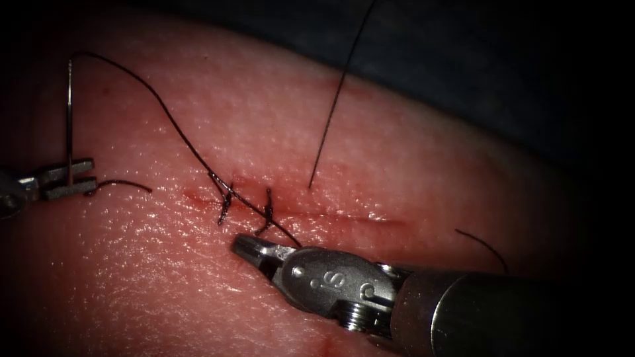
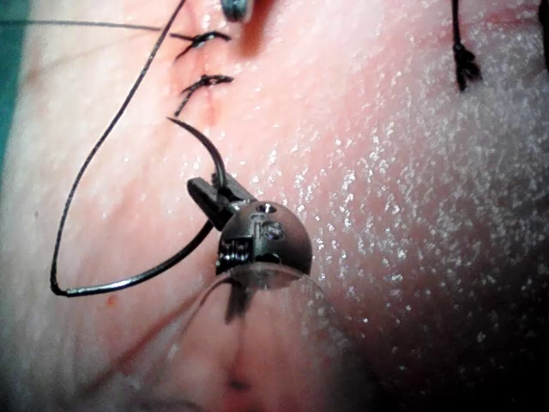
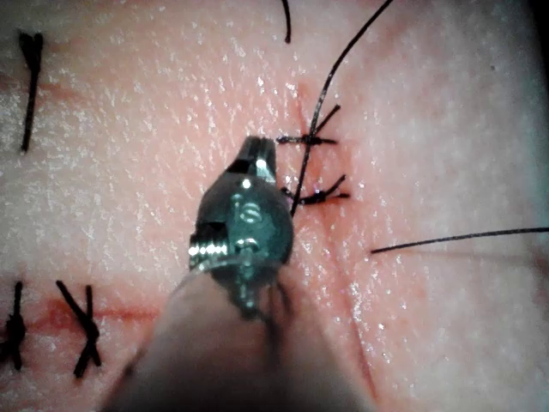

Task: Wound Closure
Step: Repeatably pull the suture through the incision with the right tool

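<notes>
Nearest the endoscope, the right tool (image 1: 246, 247) lies low over the tissue (image 1: 410, 178), just below the cut (image 1: 344, 215). Its jaws are clenched together, and the thread (image 1: 169, 119) runs right up to them; I cannot tell whether they pinch it. The metal wrist behind the jaws carries stamped characters that read like "i" and "S".

Just beyond the tip, two dark stitches (image 1: 246, 206) cross the cut, which runs as a thin reddish line across the pale pink, glistening tissue. Red fluid (image 1: 195, 195) stains its left end.

Toward the tissue's left edge, the left tool (image 1: 84, 177) is clamped on the curved needle (image 1: 69, 119), gripping it low on its curve. The needle is thin and steel-grey, rising above the jaws, clear of the tissue. From its upper end the black thread arcs down to the stitches.

Farther back, another strand (image 1: 337, 99) rises from the tissue above the cut. A loose cut end (image 1: 483, 246) lies right of the stitches.
</notes>
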Robot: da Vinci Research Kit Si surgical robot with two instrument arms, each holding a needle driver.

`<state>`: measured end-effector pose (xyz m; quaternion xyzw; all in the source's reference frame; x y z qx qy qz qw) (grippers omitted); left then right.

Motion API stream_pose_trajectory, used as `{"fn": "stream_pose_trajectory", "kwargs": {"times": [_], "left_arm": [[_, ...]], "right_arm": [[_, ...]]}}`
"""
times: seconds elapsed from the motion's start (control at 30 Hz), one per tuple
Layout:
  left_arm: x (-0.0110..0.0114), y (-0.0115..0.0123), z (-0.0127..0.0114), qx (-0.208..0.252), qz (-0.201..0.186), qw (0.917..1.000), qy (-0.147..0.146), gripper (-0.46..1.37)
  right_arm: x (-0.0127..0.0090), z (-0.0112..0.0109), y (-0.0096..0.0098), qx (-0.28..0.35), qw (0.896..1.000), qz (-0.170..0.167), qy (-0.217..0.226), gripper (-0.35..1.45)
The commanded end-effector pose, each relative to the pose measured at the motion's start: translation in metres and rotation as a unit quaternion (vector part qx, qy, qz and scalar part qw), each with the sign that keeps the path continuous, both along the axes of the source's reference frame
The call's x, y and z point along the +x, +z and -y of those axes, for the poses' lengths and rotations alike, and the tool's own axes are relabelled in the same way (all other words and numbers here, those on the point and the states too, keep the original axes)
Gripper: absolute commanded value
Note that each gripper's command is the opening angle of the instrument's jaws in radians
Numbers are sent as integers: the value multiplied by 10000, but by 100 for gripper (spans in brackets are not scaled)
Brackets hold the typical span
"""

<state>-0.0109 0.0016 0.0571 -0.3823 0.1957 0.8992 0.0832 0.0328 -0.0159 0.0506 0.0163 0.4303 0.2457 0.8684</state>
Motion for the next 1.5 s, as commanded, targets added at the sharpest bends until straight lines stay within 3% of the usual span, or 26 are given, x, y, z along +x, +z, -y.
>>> {"fn": "stream_pose_trajectory", "kwargs": {"times": [0.03, 0.3, 0.4, 0.57, 0.8, 0.97, 1.17, 1.23, 1.27, 1.3, 1.33, 1.4, 1.5], "left_arm": [[0, 0, 0, 8, 5, 10000, 8, -35], [1, -1, -1, 4, 17, 10000, 3, -35], [0, -1, -1, -4, 24, 10000, -7, -35], [0, -3, -1, -11, 31, 10000, -17, -35], [1, -6, 1, -14, 42, 10000, -23, -35], [-2, -15, 3, -33, 141, 9999, -24, -35], [-6, -23, 3, -26, 206, 9998, -14, -35], [-6, -23, 3, -27, 206, 9998, -14, -35], [-6, -24, 4, -26, 217, 9998, -5, -35], [-7, -24, 4, -25, 218, 9998, -4, -35], [-7, -25, 5, -25, 218, 9998, -4, -35], [-7, -26, 6, -23, 230, 9997, 6, -35], [-8, -29, 7, -26, 251, 9997, 6, -35]], "right_arm": [[0, 0, 0, -10, 10000, 7, 13, -35], [1, 13, -17, 23, 10000, -33, -50, -35], [-1, 20, -27, 17, 9999, -61, -106, -27], [-9, 27, -35, 96, 9998, -120, -117, -32], [-47, 28, -37, 232, 9993, -254, -148, -35], [-83, 20, -30, 237, 9984, -505, -14, -35], [-105, 7, -17, 107, 9973, -727, 30, -35], [-107, 4, -12, 133, 9969, -770, 8, -6], [-107, 1, -7, 130, 9967, -797, -18, 30], [-107, 0, -5, 130, 9966, -810, -31, 52], [-106, -1, -2, 127, 9965, -827, -47, 84], [-103, -4, 3, 128, 9960, -881, -101, 111], [-99, -6, 6, 127, 9954, -932, -155, 117]]}}
